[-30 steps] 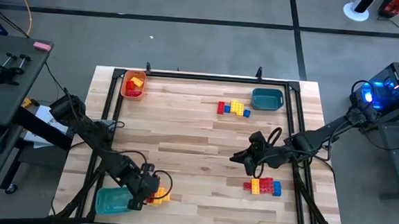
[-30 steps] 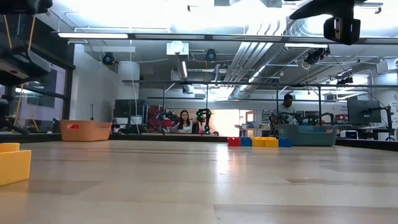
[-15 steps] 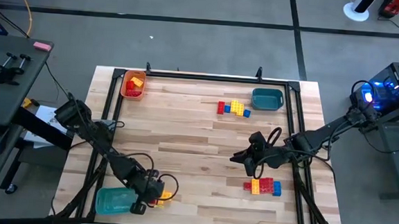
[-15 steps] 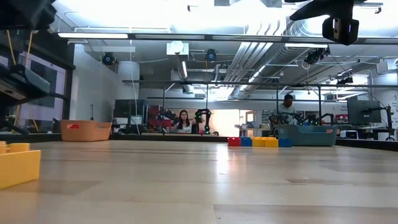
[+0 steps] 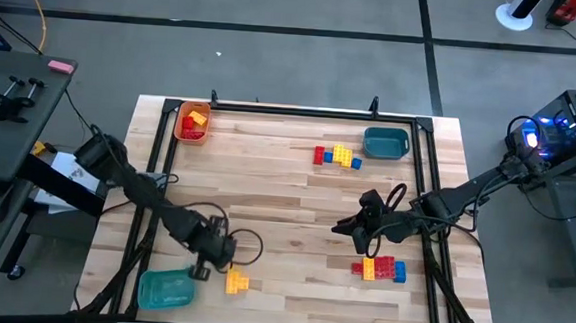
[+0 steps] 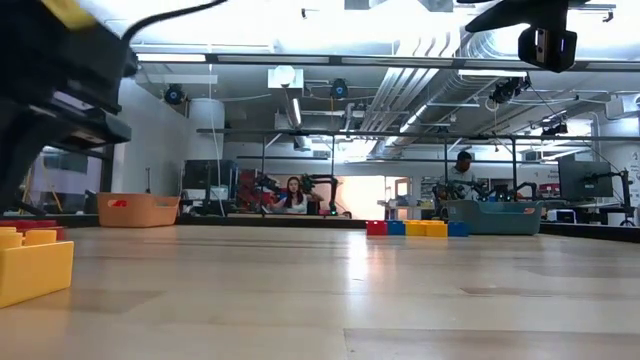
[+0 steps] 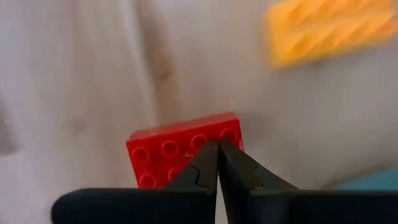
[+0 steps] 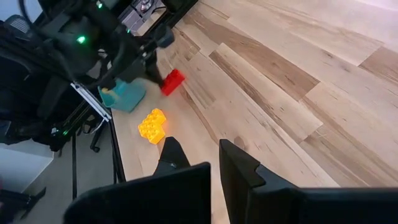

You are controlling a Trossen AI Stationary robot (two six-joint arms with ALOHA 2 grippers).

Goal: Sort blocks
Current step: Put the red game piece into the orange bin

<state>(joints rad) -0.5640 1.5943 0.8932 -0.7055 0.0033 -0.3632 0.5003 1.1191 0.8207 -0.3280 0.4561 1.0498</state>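
blocks: high view, a yellow block [image 5: 237, 281] lies on the table [image 5: 296, 202] just beside the teal tray [image 5: 165, 289], next to the left gripper [image 5: 204, 270]. left wrist view, its fingers are closed in front of a red brick [image 7: 180, 155]. right wrist view, the right gripper [image 8: 214, 163] hangs closed, empty.

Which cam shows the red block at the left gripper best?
Left wrist view: red block is in plain sight behind the shut left gripper. Right wrist view shows it small. High view: arm hides it. Low view: unclear.
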